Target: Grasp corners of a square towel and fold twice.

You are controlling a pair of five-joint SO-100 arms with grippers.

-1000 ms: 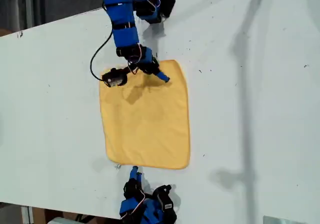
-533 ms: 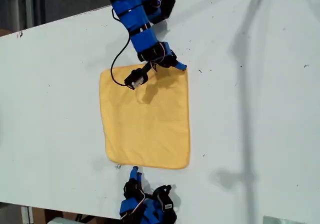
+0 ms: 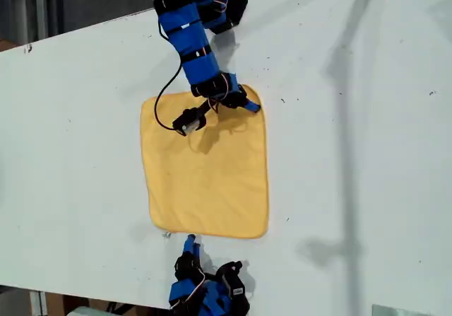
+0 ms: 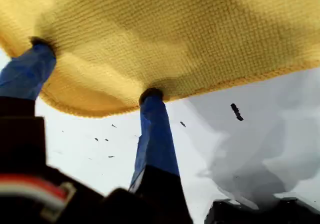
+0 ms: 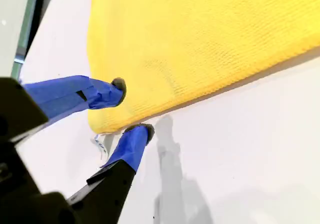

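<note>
no text, label, brand, number or sign can be read in any view; the towel [image 3: 205, 167] is plain and the bench [image 3: 367, 153] bears only small dark specks.

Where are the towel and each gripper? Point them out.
towel [image 3: 205, 182], exterior view, middle of the cloth.
my first gripper [image 4: 97, 88], first wrist view, between its fingertips.
my second gripper [image 5: 131, 107], second wrist view, between its fingertips.

Towel [image 4: 165, 28]: soft knitted cloth, nubbly weave, matt, thin stitched hem. Table [image 3: 367, 153]: smooth white surface, matt, finely speckled. My first gripper [image 4: 95, 68] fingers [image 4: 156, 134]: blue tape wrap, slightly creased.
</note>
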